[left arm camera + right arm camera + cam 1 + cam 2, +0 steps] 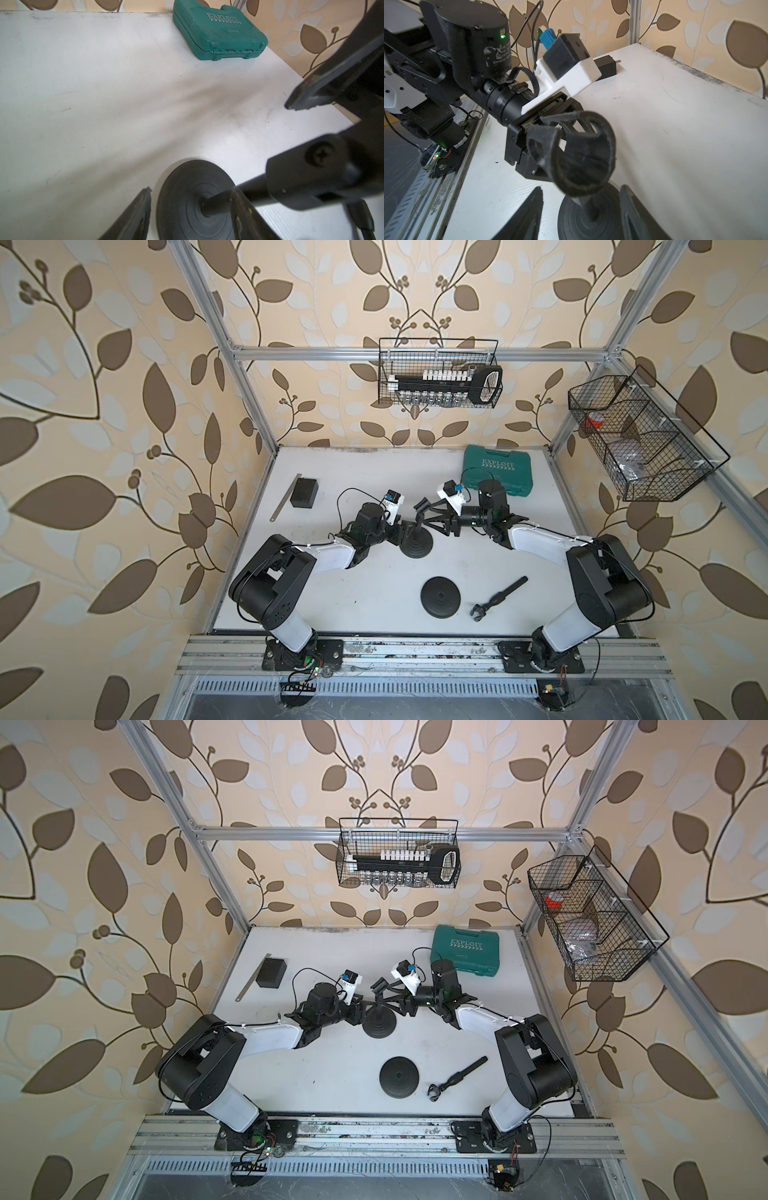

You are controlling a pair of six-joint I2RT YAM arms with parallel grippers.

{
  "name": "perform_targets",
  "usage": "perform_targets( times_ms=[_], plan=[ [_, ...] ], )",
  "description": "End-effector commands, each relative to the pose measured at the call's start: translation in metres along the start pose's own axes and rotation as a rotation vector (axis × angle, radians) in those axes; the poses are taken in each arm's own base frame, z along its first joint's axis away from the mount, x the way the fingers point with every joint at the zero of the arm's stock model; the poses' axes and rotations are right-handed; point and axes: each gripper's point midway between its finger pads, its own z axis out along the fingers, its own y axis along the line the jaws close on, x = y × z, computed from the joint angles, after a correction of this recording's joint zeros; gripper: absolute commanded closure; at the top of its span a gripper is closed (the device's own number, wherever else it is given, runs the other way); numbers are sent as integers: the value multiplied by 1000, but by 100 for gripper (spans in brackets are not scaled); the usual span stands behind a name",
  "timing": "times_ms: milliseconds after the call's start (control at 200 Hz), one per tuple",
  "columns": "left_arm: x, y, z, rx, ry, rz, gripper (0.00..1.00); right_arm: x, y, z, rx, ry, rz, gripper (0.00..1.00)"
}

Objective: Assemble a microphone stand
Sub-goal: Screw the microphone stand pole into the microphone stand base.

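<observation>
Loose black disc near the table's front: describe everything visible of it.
The loose disc is round, matte black, gently domed with a small hole at its centre. It lies flat on the white table near the front edge, apart from the clip-tipped rod beside it; only the table touches it.

Bright, even, soft light w/ only faint diffuse shadows smeared across the white surface [104, 83], esp. in left wrist view; both top views sharp mid-frame but fisheye-bent at edges; wrist views softer, w/ close claw fingers [135, 216] & clip [581, 158] out of focus.
</observation>
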Motion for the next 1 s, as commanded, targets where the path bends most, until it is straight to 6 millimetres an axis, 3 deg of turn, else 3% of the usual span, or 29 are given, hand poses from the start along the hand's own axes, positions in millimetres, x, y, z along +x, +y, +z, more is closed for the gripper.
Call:
perform_targets(
  times_ms=[0,740,1000],
  plan=[
    [-25,-10,1,44,-69,33,38,-3,2,4,-29,0,-11,41],
    [-15,-8,-12,24,-71,73,38,-5,3,26,-68,-6,-47,45],
    [-15,-7,-12,17,-68,72,37,-3,3,32,-61,-19,-62,51]
  ],
)
